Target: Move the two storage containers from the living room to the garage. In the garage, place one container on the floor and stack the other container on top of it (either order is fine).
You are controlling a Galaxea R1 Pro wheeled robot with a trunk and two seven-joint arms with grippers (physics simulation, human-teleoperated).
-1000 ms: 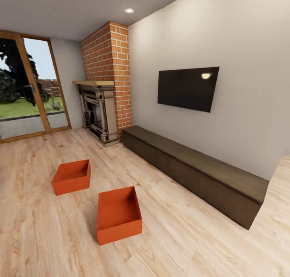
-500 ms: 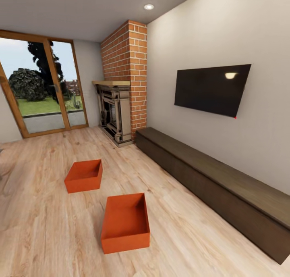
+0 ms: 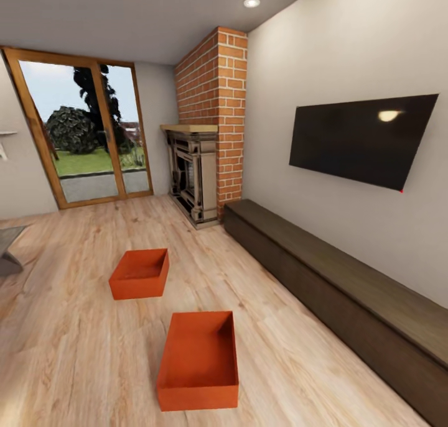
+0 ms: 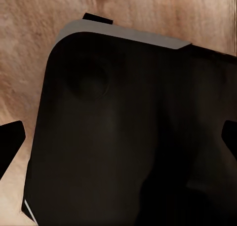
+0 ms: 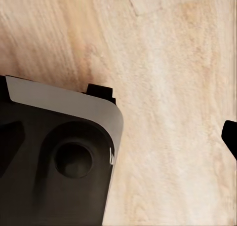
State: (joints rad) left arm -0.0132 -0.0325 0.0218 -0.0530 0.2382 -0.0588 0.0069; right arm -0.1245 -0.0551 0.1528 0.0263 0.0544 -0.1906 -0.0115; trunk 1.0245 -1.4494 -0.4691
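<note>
Left end effector's opening is wide (dark fingertips (image 4: 10,142) far apart); storage containers (image 3: 199,360) untouched.

Left gripper (image 4: 118,137) fingertips at frame edges, spread wide; right gripper, one dark fingertip (image 5: 230,137) visible.

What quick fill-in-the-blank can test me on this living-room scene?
1. Both red-orange lidless rectangular storage containers sit on the light wood plank ____.
2. The black flat television hangs on the ____.
3. The fireplace stands against a column of red ____.

Missing words: floor; wall; brick
</note>
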